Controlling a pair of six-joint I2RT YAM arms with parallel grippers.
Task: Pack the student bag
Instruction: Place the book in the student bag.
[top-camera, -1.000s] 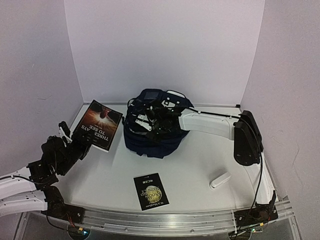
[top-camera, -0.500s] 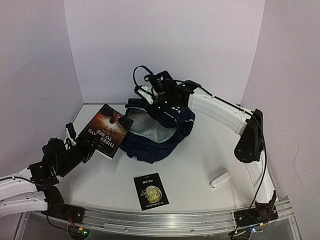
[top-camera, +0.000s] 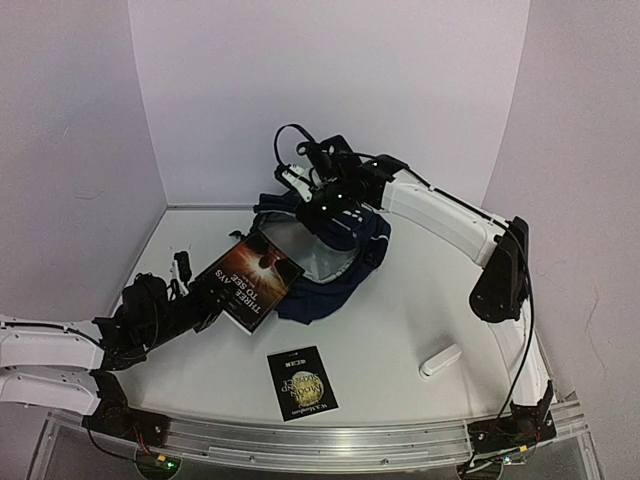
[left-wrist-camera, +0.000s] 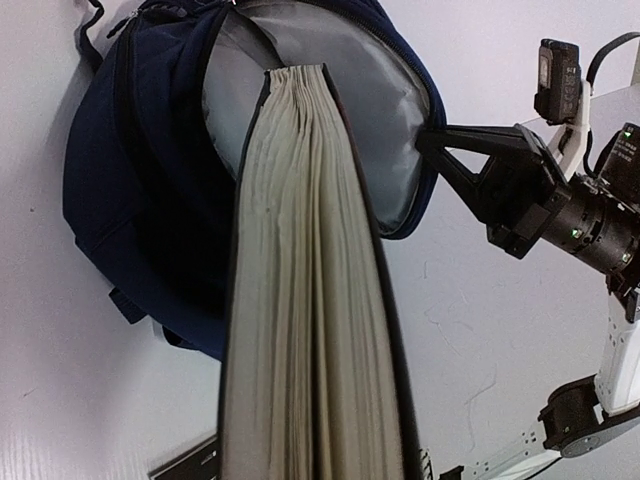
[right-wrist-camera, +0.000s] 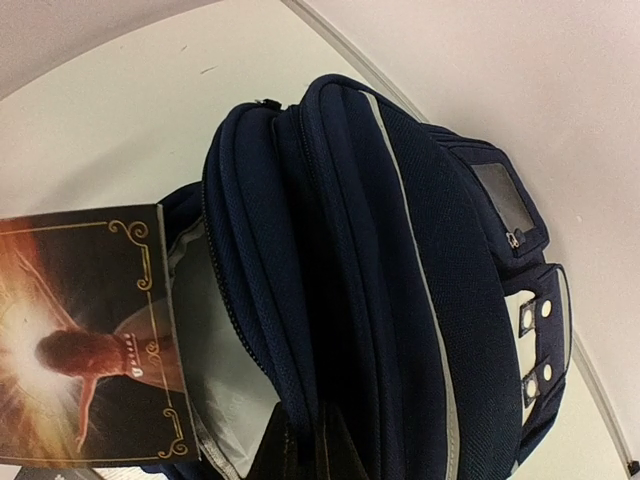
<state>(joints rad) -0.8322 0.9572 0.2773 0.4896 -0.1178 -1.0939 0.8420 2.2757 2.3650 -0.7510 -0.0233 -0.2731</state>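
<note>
Book (top-camera: 249, 283) ("THREE … TO SEE") has advanced to student bag (top-camera: 312, 298) mouth.

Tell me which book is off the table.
The larger book, held by the left gripper at the mouth of the student bag; the smaller book lies flat.

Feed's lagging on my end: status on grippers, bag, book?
Left gripper shut on large book, far end at bag mouth. Right gripper shut on bag rim, holding it open. Mouth unobstructed.
</note>
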